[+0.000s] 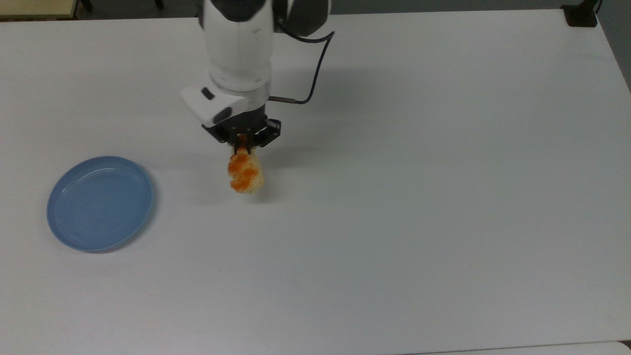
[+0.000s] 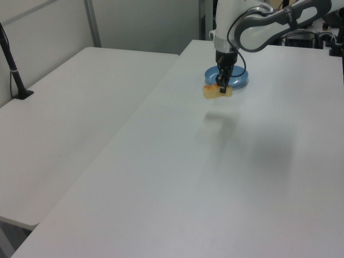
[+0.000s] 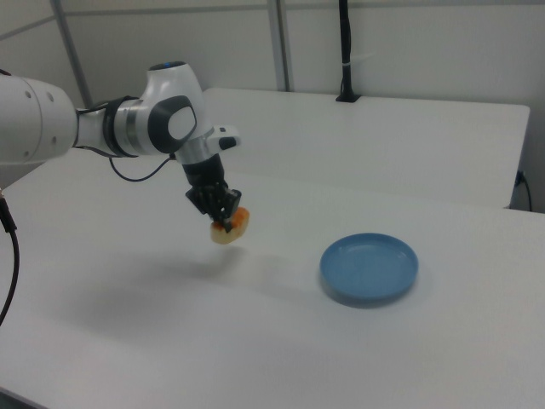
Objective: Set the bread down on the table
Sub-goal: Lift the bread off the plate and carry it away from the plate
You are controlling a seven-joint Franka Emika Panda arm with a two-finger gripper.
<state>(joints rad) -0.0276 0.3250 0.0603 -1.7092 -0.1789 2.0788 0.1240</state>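
The fingers are clamped on one end of the bread, and we see the roll hanging from the gripper clear of the table. In the right view the bread sits just under the gripper, with its shadow lying on the white surface below, so it is held in the air and not resting on anything. In the top view the roll extends from the fingertips toward the picture's bottom edge, orange patches facing up. The blue plate lies well apart, toward the top view's left, with nothing on it. In the left view we see the gripper pointing straight down, the white wrist upright above it and the arm bending away toward the left view's upper right. A black cable loops from the wrist in the top view.
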